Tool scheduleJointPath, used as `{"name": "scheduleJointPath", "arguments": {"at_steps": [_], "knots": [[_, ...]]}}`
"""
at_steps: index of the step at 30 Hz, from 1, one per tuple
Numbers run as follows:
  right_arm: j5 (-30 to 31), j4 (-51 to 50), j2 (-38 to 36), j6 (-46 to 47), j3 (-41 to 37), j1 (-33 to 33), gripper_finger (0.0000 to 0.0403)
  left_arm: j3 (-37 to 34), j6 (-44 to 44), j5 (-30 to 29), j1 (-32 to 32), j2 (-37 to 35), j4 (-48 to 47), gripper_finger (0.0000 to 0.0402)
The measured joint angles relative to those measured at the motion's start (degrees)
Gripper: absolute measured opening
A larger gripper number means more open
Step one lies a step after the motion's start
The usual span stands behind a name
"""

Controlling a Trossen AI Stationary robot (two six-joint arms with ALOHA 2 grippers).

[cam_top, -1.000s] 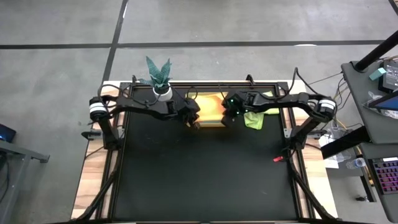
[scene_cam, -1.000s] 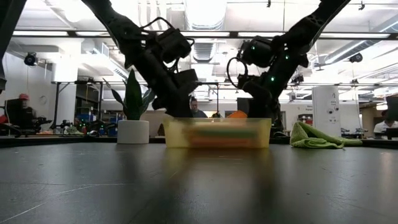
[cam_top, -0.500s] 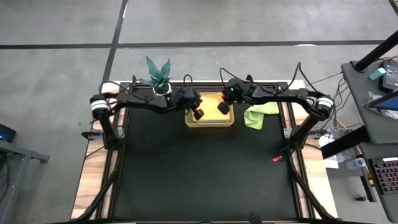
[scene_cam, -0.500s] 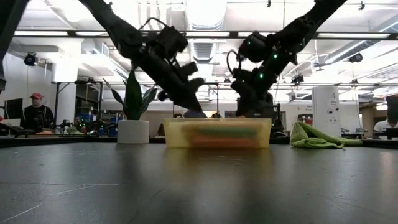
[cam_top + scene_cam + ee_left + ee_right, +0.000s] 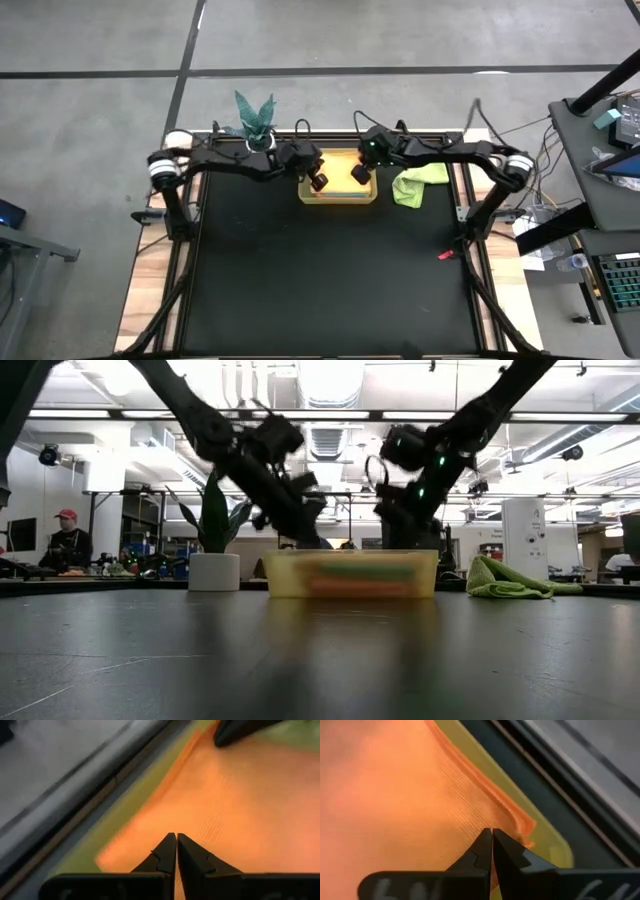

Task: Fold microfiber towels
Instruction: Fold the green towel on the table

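Observation:
A translucent yellow-green bin (image 5: pixel 338 197) stands at the table's far middle. An orange microfiber towel (image 5: pixel 225 810) lies flat on top of the cloths inside it. My left gripper (image 5: pixel 176 836) is shut and slants down over the towel's left part. My right gripper (image 5: pixel 492 831) is shut too and slants down over the towel's right part, near a towel corner (image 5: pixel 522 827) by the bin wall. In the low view both grippers (image 5: pixel 310 538) (image 5: pixel 395 538) end at the bin's rim. A lime green towel (image 5: pixel 418 186) lies crumpled on the table to the right of the bin. My left gripper's shut fingertips stand over the orange towel's flat top; I cannot tell whether they touch it. My right gripper's shut fingertips stand over the towel close to its corner; whether they touch it cannot be told either.
A potted plant (image 5: pixel 256 120) in a white pot stands to the left of the bin at the table's far edge. The black table top (image 5: pixel 330 280) stretches bare toward the near edge. A small red thing (image 5: pixel 446 255) lies near the right edge.
Both grippers have moved from the bin's near side toward the table's far edge, over the bin, and have drawn a little closer together. Both have tipped from steeply down to a flatter slant. Both have stayed shut.

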Motion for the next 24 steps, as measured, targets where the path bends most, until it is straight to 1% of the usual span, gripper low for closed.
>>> {"name": "scheduleJointPath", "arguments": {"at_steps": [3,6,9,11,13,17,19,24], "knots": [[0.00,-1.36,-4.12,0.06,-0.39,1.18,0.0009,-0.10,-1.34,-0.01,-1.29,-4.76,-3.02,0.0001],[-0.05,-1.99,-9.39,0.03,-2.67,3.67,0.0009,-1.26,-2.93,-0.09,-4.51,-10.12,-5.07,0.0001],[-0.11,-0.60,-15.42,-0.13,-6.01,7.58,0.0009,-2.89,-2.96,-0.55,-10.85,-15.01,-4.05,0.0001],[-0.04,1.88,-19.08,0.32,-9.25,10.99,0.0009,-4.52,-2.97,-2.42,-16.17,-17.59,-2.34,0.0001],[-0.26,3.78,-22.51,1.55,-12.24,13.92,0.0009,-5.63,-2.92,-4.40,-21.39,-18.89,1.77,0.0001],[0.00,5.38,-27.53,5.79,-15.34,18.96,0.0009,-6.09,-2.92,-8.03,-29.65,-19.79,5.27,0.0001],[0.17,5.42,-28.88,7.55,-16.09,21.25,0.0009,-6.12,-2.92,-9.09,-32.70,-19.76,6.04,0.0001],[-0.51,4.35,-30.17,10.34,-16.55,27.05,0.0009,-6.10,-2.99,-9.23,-37.95,-19.13,5.96,0.0001]]}}
